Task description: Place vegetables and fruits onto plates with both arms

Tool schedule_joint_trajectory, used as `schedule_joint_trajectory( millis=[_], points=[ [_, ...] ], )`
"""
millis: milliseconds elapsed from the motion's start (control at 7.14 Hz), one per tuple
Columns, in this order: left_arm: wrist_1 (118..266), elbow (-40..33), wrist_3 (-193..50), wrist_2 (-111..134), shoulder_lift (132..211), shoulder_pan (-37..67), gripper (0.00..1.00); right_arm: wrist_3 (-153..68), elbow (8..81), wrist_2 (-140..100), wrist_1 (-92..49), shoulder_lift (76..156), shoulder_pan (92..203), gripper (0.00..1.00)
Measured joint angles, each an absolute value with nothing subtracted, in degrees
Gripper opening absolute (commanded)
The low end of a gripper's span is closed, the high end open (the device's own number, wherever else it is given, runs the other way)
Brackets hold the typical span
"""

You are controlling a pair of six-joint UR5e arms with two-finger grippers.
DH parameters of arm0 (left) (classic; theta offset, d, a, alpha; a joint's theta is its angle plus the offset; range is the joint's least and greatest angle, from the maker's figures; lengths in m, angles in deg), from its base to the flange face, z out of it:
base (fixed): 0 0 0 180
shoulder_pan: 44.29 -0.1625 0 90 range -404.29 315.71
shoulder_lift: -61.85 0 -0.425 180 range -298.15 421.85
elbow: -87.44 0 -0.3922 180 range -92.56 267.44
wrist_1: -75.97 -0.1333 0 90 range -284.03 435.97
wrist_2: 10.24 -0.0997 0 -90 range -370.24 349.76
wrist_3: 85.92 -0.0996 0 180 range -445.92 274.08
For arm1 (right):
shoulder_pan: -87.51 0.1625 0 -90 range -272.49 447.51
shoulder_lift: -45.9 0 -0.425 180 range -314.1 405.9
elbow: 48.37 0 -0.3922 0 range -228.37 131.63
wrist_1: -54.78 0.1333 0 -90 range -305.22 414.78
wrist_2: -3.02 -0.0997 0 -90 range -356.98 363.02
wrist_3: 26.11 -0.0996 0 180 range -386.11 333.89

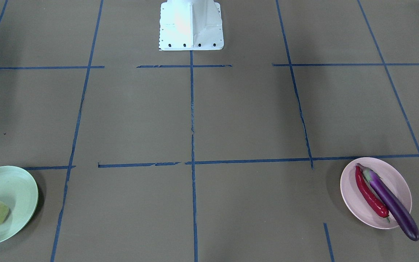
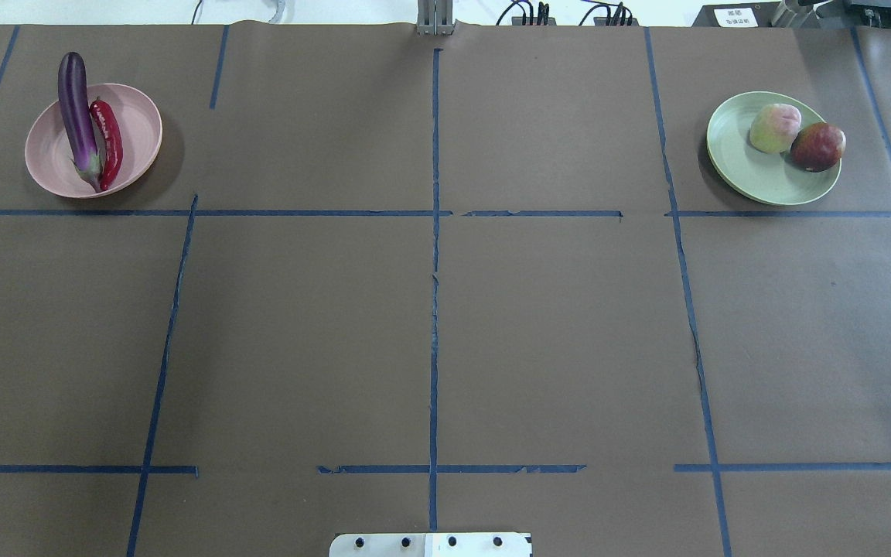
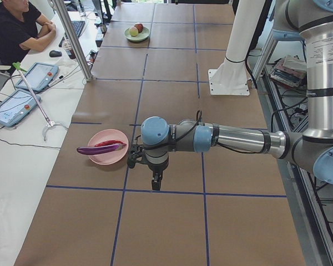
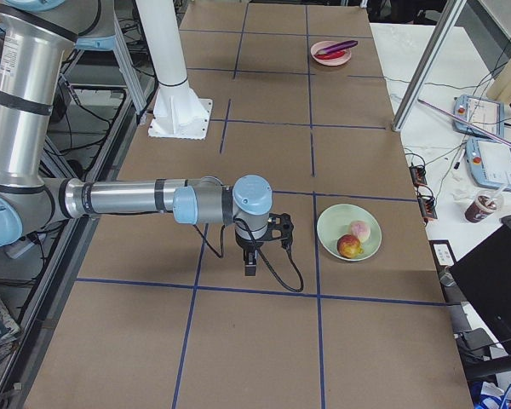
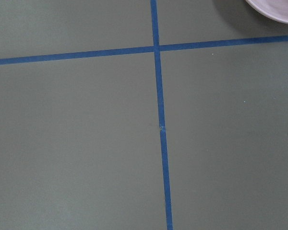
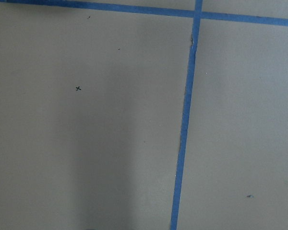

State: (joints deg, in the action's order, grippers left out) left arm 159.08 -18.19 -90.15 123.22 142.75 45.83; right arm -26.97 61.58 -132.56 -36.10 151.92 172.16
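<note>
Purple eggplant (image 2: 76, 116), red chili (image 2: 109, 139), pale pink plate (image 2: 136, 116), pale green plate (image 2: 755, 176), brown table (image 2: 554, 325) gridded with blue tape (image 2: 435, 309)

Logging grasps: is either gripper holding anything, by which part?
Nothing held: glossy purple eggplant and red chili lie on the pink plate, both round fruits on the green plate.

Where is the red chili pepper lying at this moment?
In the overhead view the chili pepper lies far left on the pink plate, close alongside the purple eggplant, on its right.

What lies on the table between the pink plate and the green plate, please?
Between the pink plate and the green plate the overhead view shows only bare brown paper and blue tape.
</note>
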Motion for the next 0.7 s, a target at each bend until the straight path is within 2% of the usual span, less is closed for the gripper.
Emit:
schedule_joint_trajectory(
  millis=[700],
  points=[
    [158.6, -18.2, -90.2, 123.4, 142.6, 45.7, 1.00, -27.1, 61.6, -132.9, -36.1, 151.5, 172.2, 1.00]
  ],
)
